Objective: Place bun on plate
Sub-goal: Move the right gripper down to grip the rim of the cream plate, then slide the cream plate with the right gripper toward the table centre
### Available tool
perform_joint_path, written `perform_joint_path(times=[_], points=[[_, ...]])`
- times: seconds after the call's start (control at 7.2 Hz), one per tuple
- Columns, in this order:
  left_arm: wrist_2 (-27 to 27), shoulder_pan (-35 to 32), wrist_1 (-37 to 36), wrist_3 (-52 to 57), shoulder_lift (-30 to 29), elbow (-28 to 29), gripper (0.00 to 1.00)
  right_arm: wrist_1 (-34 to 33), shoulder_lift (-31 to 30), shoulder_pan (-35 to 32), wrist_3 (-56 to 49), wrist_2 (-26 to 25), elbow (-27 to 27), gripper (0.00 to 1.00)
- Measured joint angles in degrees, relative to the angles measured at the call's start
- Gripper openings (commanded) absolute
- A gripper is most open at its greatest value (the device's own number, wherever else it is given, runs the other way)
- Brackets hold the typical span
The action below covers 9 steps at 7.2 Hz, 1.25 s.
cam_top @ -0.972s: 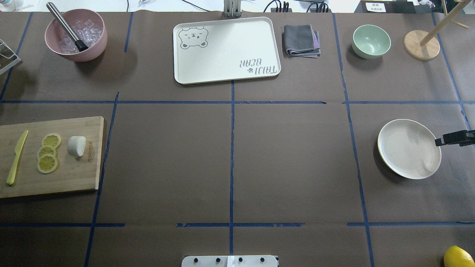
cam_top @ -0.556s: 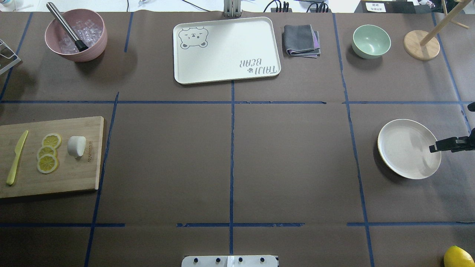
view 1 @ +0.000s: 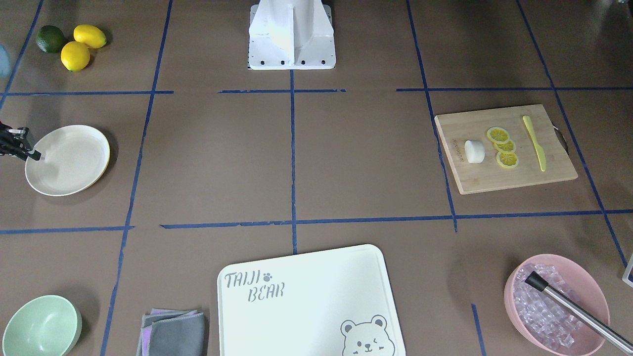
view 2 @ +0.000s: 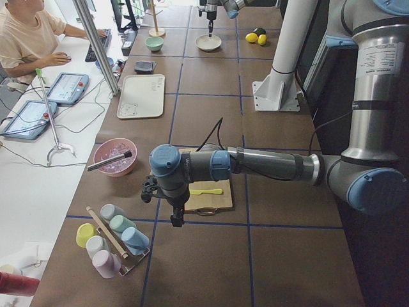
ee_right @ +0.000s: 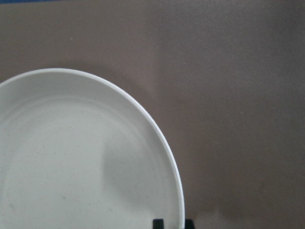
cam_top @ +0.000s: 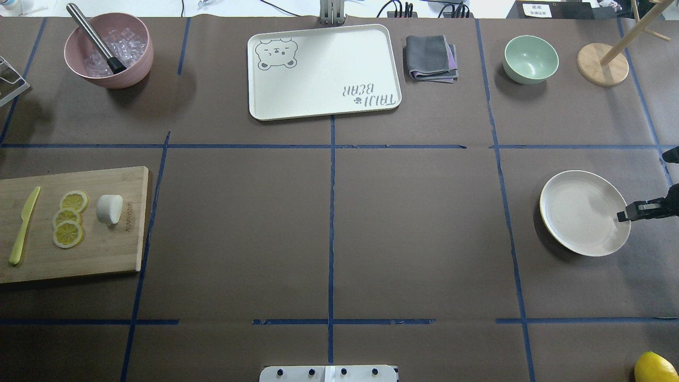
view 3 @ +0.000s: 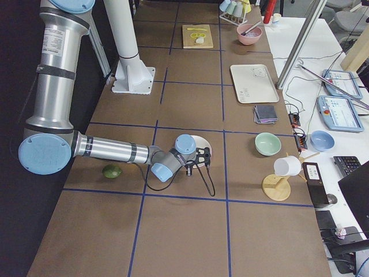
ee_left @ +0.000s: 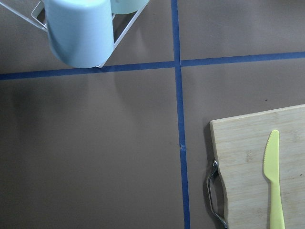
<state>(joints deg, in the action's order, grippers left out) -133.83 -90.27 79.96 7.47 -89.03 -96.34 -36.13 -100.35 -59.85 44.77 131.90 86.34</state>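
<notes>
The bun [cam_top: 110, 208] is a small white lump lying on the wooden cutting board [cam_top: 122, 249] at the left, beside the lemon slices [cam_top: 69, 218]; the front-facing view shows the bun [view 1: 474, 151] too. The cream plate [cam_top: 581, 212] rests on the table at the right, with nothing on it. My right gripper [cam_top: 620, 216] is low at the plate's right rim. In the right wrist view its two black fingertips [ee_right: 157, 223] stand close together with the plate's rim [ee_right: 167, 148] between them. My left gripper [view 2: 174, 220] hangs near the board's outer end; I cannot tell whether it is open or shut.
A yellow knife [cam_top: 24, 225] lies on the board. Along the far edge stand a pink bowl of ice [cam_top: 132, 63], a bear-printed tray [cam_top: 323, 71], a grey cloth [cam_top: 431, 58], a mint bowl [cam_top: 530, 58] and a wooden stand [cam_top: 602, 64]. A cup rack [ee_left: 81, 28] sits beyond the board.
My right gripper has moved a little toward the robot and come down onto the plate's right rim. The plate and the bun have stayed where they were.
</notes>
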Motion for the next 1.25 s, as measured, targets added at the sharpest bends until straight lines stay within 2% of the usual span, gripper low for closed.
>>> perform_joint_path(times=[0.28, 0.56, 0.69, 0.97, 1.25], points=[[0.0, 0.0, -0.1, 0.0, 0.1, -0.1, 1.0, -0.3, 1.5, 0.0, 0.0, 1.7, 1.5, 0.0], [0.0, 0.0, -0.1, 0.0, 0.0, -0.1, 1.0, -1.0, 6.8, -0.1, 0.8, 4.8, 3.4, 0.0], [0.0, 0.0, -0.1, 0.0, 0.0, -0.1, 1.0, -2.6, 11.2, 0.5, 4.2, 5.3, 3.7, 0.0], [0.0, 0.0, -0.1, 0.0, 0.1, -0.1, 1.0, -6.5, 22.0, 6.0, 17.0, 4.5, 3.5, 0.01], [0.0, 0.0, 0.0, 0.0, 0.0, -0.2, 1.0, -15.9, 33.0, 13.4, 28.7, -1.0, 3.3, 0.01]])
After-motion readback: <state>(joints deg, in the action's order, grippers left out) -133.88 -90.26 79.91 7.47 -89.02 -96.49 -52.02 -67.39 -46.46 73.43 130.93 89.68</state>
